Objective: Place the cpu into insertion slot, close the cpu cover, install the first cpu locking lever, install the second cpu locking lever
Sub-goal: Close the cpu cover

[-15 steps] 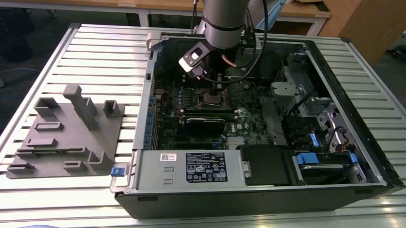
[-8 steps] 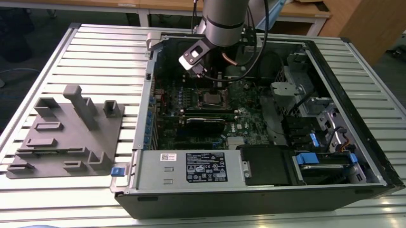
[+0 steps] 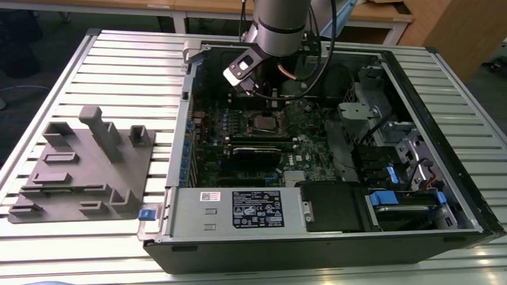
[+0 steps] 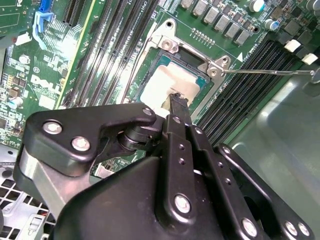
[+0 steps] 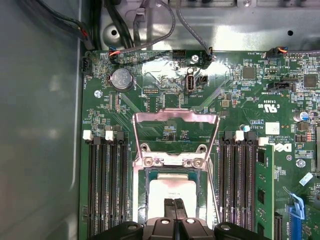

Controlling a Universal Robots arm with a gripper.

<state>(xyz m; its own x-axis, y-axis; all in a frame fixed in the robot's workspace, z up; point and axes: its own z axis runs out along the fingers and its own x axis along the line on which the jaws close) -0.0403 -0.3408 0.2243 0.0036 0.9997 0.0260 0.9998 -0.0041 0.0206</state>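
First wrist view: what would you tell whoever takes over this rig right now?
The gripper has its jaws shut, tips at the top of the cpu.
The cpu lies in the insertion slot.
The cpu cover stands raised behind it, not closed.
One wire lever sticks out sideways, unlatched.
Done: cpu placed. Left: cover and both levers.

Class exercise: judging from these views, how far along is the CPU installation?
Done: the cpu lies in the slot. In hand: the shut gripper rests its tips on the cpu's top. Left: the cover stands open, not over the chip, and a lever sticks out unlatched, so the cover and both levers remain.
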